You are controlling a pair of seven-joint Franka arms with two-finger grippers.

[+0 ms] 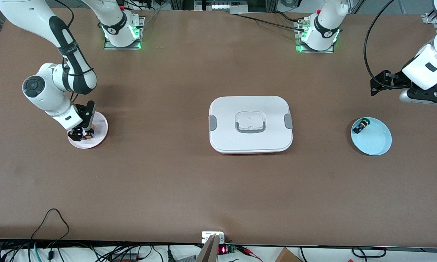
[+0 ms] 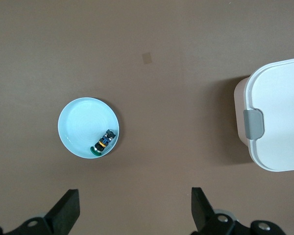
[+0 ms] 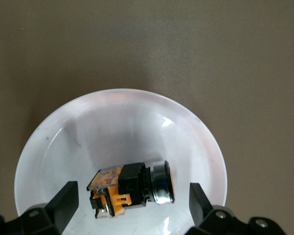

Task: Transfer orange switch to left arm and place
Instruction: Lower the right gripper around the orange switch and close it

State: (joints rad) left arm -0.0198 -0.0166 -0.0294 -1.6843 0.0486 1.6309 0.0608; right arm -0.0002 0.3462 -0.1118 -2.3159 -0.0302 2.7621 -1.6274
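The big white rounded-rectangular plastic box [image 1: 250,124], with grey side clips and a grey-edged handle recess in its lid, sits mid-desk. It is the obstacle between the two ends of the brown desk [image 1: 189,189].

The round pale-blue plate [image 1: 371,136] lies toward the left arm's end, about level with the box. On it rests a small black switch with a green cap [image 1: 360,126], lying on its side near the rim. It is a decoy; a mistaken grasp there would move the wrong part.

The round pink-white plate [image 1: 88,130] lies toward the right arm's end. In it the tiny black-and-orange push-button switch [image 3: 130,189] lies on its side, metal-ringed cap toward one finger. The right claw [image 1: 80,134] is low over this plate, its fingers [image 3: 63,199] spread wide on either side of the switch and gripping nothing.

Risks here, as I judge them:
- The switch is round at the cap and lies skewed between the fingers, so closing could roll it or squeeze it out.
- Pinching only the cap end might let the body swing and drop during the lift.
- Pressing too low could tip or drag the shallow plate.
- A low carry across the middle would strike the box lid.

The left claw [image 2: 132,208] hangs high over the desk near the blue plate, waiting, wide open and empty. A handover with poor alignment could drop the switch onto the box.
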